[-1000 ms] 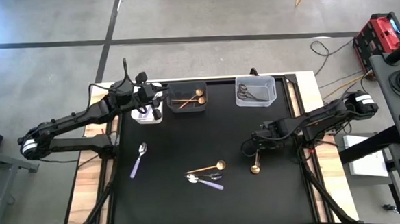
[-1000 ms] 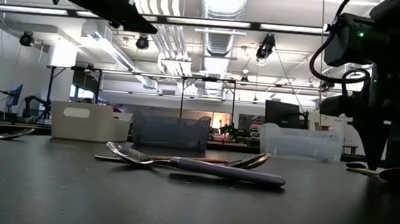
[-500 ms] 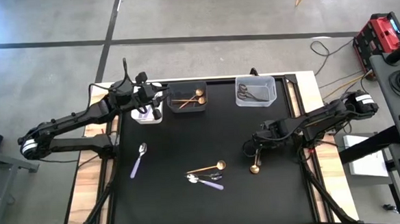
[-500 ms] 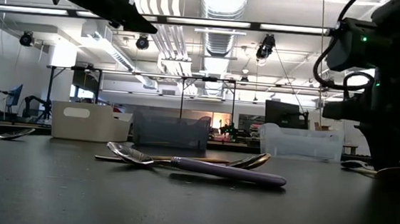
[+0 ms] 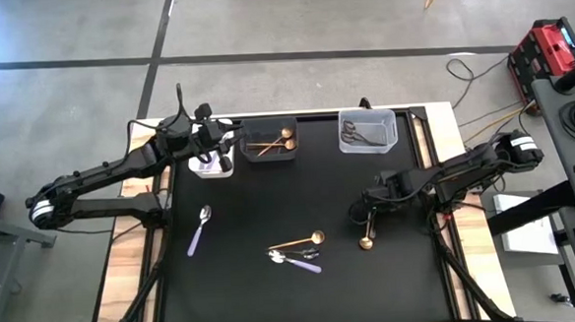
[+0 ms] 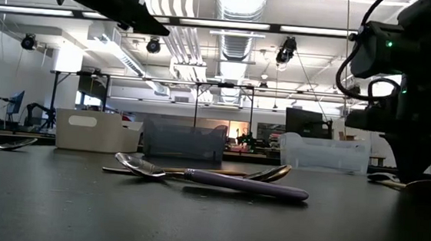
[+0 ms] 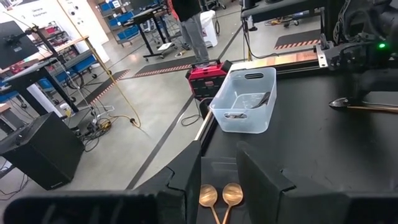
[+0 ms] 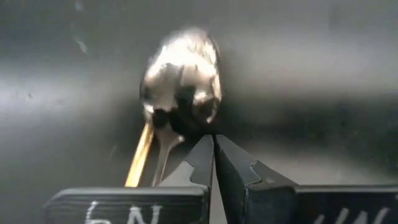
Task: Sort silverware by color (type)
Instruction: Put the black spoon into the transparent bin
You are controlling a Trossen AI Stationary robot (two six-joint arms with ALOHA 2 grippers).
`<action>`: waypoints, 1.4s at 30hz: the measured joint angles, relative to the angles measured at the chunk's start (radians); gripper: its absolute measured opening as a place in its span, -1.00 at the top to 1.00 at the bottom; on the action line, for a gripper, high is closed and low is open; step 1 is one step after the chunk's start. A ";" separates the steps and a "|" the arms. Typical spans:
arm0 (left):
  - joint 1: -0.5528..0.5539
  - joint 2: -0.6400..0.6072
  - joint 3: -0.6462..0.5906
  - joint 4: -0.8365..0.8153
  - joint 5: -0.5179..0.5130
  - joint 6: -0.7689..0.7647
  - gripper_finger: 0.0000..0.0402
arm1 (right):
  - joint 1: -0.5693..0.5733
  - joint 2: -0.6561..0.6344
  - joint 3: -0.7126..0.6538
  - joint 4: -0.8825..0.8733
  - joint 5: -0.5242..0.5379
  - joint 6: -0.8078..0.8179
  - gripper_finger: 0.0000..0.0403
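A gold spoon (image 5: 367, 239) lies flat on the black mat, its bowl (image 8: 183, 87) toward the near edge. My right gripper (image 5: 368, 219) points down by the spoon's neck, fingers shut (image 8: 213, 142). My left gripper (image 5: 223, 137) hangs open (image 7: 217, 180) above the dark bin (image 5: 270, 139), which holds two gold spoons (image 7: 217, 195). A lilac-handled spoon (image 5: 200, 230) lies alone on the left of the mat. A small heap of a gold spoon, a lilac-handled spoon and a dark-handled utensil lies at mid-table. My right gripper comes from above, pointing down. Its shut fingertips (image 8: 205, 155) meet just beside the spoon's neck (image 8: 163, 134), and the gold handle (image 8: 140, 157) runs past their side. Whether they touch the spoon I cannot tell. The spoon lies on the mat.
A white bin (image 5: 212, 163) stands at the far left and a clear bin (image 5: 367, 130) with dark utensils at the far right. Bare mat lies between the heap and the bins. Wooden table edges (image 5: 129, 248) flank the mat.
My right gripper has shut its fingers while staying by the gold spoon's neck. The spoon still lies on the mat in the same spot.
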 joint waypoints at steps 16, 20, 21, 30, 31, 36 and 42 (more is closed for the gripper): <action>0.000 0.000 0.000 0.007 0.000 0.000 0.58 | 0.001 -0.011 0.067 -0.004 0.026 -0.019 0.94; 0.000 0.000 0.000 0.007 0.000 0.000 0.58 | 0.001 -0.011 0.081 -0.003 0.025 -0.019 0.82; 0.000 0.000 0.000 0.007 0.000 0.000 0.58 | 0.001 -0.011 0.083 -0.003 0.025 -0.015 0.77; 0.000 0.000 0.000 0.007 0.000 0.000 0.58 | 0.001 0.052 0.075 -0.005 0.024 0.024 0.47; 0.000 0.000 0.000 0.007 0.000 0.000 0.58 | 0.001 0.063 0.075 -0.004 0.024 0.024 0.47; 0.000 0.000 0.000 0.007 0.000 0.000 0.58 | 0.001 0.119 0.076 -0.001 0.026 0.016 0.46; 0.000 0.000 0.000 0.008 0.000 0.000 0.58 | 0.001 0.174 0.078 -0.002 0.030 0.017 0.49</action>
